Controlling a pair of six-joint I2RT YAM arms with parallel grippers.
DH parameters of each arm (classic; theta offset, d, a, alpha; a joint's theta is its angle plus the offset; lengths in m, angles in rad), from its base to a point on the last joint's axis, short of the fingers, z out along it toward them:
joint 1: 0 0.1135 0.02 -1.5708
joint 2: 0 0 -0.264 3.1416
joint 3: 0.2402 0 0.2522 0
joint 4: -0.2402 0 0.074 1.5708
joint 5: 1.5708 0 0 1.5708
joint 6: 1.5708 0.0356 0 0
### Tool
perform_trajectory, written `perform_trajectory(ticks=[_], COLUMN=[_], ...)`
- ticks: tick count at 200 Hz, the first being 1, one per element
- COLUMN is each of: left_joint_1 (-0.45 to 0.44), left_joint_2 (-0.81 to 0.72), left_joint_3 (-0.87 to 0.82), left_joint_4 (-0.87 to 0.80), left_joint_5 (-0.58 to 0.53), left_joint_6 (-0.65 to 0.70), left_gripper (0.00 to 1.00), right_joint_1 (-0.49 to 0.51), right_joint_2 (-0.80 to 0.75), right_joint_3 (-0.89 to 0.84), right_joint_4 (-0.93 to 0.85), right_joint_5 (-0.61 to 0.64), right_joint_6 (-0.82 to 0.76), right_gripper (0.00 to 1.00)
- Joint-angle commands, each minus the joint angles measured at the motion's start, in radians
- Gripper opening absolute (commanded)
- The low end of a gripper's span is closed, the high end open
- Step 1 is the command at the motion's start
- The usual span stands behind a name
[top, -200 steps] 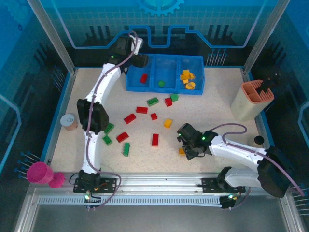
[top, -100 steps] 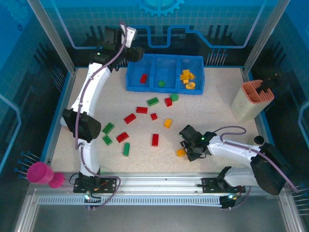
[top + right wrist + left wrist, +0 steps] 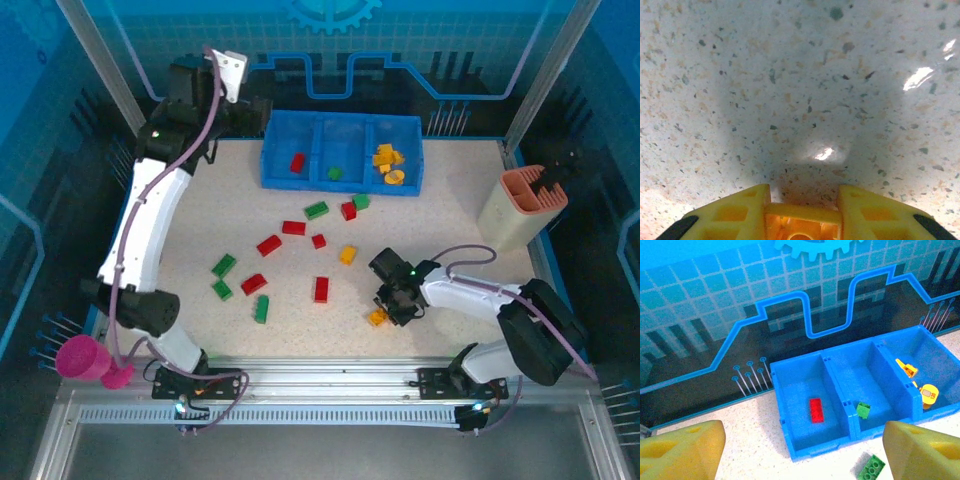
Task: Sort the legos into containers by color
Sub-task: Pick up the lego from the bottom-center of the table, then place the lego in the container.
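The containers are three compartments of a blue tray (image 3: 341, 187) at the back of the table. Its left one holds a red lego (image 3: 297, 162), the middle a green one (image 3: 334, 172), the right several orange ones (image 3: 388, 160). Red (image 3: 268, 245), green (image 3: 224, 265) and orange (image 3: 347, 254) legos lie loose mid-table. My left gripper (image 3: 250, 112) hovers open left of the tray; its wrist view shows the tray (image 3: 820, 449), the red lego (image 3: 816, 410) and wide-apart fingers (image 3: 682, 450). My right gripper (image 3: 385, 308) is down on the table, shut on an orange lego (image 3: 802, 225).
A salmon-and-beige holder (image 3: 522, 205) stands at the right edge. A pink cup (image 3: 82, 357) sits outside the table's front-left corner. A loose green lego (image 3: 871, 468) lies just in front of the tray. Blue panel walls close in the back and sides.
My left arm has swung left and back, away from over the tray, with its jaws a bit wider. My right gripper has closed on the orange lego near the front.
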Motion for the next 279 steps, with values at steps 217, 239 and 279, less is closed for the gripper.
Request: perform_trajectory(ticks=[217,239,279], left_joint_1=[0.018,0.018,0.018], left_joint_2=[-0.520,-0.546,-0.590], left_joint_3=[-0.641,-0.637,-0.625], left_joint_4=[-0.140,-0.155,-0.192], left_joint_5=[-0.098,-0.082,-0.087], left_joint_6=[-0.043,-0.038,-0.025], left_gripper=[0.86,0.86,0.87], right_joint_1=[-0.352,-0.364,-0.394], right_joint_2=[0.691,0.817,0.963], right_joint_3=[1.100,1.240,1.436], right_joint_4=[0.449,0.418,0.331], right_joint_5=[0.472,0.474,0.459], right_joint_6=[-1.381,-1.429,-1.460], right_gripper=[0.27,0.28,0.34])
